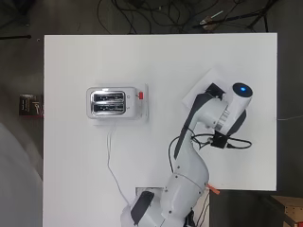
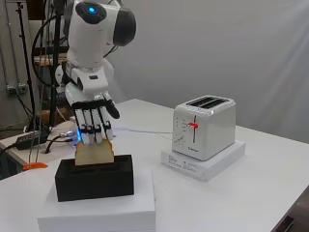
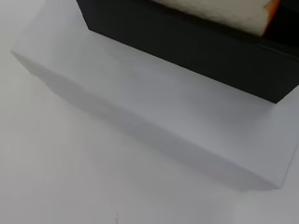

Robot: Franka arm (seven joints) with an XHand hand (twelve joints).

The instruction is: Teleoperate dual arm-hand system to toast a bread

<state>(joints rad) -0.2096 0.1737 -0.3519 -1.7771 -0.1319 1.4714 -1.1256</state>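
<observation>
Our black and white hand hangs fingers-down, straight fingertips touching the tan bread slice standing in its black rectangular holder; whether they pinch it we cannot tell. Only the side view shows this contact, and print on the white two-slot toaster, well to the right, is unreadable.

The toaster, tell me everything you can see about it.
The toaster is a white, glossy two-slot model that looks like plastic, with a metallic top plate around the dark slots. A red lever sits on its end face, about halfway along a vertical track. Nothing can be seen in the slots. It stands upright on a flat white box on the table. A white cord runs off across the table. The hand is apart from it.
</observation>
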